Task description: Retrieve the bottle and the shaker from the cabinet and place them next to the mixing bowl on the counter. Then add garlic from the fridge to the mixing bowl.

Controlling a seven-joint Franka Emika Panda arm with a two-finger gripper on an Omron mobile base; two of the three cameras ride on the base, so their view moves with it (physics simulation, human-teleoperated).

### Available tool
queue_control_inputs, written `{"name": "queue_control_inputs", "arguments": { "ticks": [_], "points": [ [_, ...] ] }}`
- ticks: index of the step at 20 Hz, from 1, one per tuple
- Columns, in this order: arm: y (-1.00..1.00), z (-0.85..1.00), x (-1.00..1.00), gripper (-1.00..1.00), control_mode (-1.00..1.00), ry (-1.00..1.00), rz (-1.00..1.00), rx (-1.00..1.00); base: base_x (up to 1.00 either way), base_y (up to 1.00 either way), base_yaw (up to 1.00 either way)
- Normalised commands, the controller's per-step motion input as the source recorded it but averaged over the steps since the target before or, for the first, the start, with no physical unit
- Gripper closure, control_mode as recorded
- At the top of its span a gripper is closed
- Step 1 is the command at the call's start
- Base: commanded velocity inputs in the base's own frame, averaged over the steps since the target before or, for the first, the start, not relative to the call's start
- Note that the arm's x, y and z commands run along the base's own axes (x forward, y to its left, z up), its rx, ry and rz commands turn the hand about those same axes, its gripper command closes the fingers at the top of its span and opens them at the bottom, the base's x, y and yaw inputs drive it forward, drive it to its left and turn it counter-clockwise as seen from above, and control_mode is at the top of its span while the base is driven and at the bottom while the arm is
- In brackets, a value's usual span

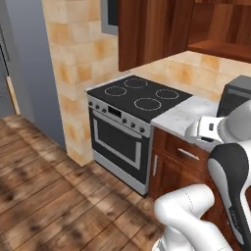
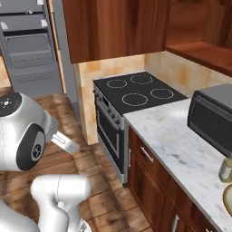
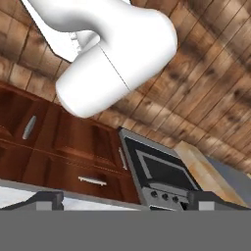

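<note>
**Counter runs right from the stove; cabinet hangs above**

The counter (image 2: 181,149), white-grey veined marble over reddish wooden drawers (image 2: 149,172), starts at the right edge of the black 4-ring stove (image 2: 136,90) and carries a dark microwave (image 2: 213,118) far along it. At the right base view's right edge, 2 partly cut-off things sit near the counter's front edge; I cannot tell what they are. The dark reddish-brown cabinet (image 2: 113,27) hangs above, its shelf board (image 2: 199,56) to the right. Open plank floor (image 1: 44,196) lies left of the stove. The grey fridge (image 2: 31,45) stands far left. The gripper (image 3: 125,198) has its jaws spread wide, holding nothing.
</note>
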Motion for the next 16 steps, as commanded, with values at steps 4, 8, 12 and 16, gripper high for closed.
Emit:
{"name": "queue_control_inputs", "arguments": {
  "ticks": [4, 8, 12, 16],
  "points": [
    [0.00, 0.00, 0.00, -1.00, 1.00, 0.00, 0.00, 0.00, 0.00, 0.44, 0.34],
    [0.00, 0.00, 0.00, -1.00, 1.00, 0.00, 0.00, 0.00, 0.01, 0.50, 0.35],
    [0.00, 0.00, 0.00, -1.00, 1.00, 0.00, 0.00, 0.00, 0.13, 0.45, 0.26],
    [0.00, 0.00, 0.00, -1.00, 1.00, 0.00, 0.00, 0.00, 0.31, 0.53, 0.25]
  ]
}}
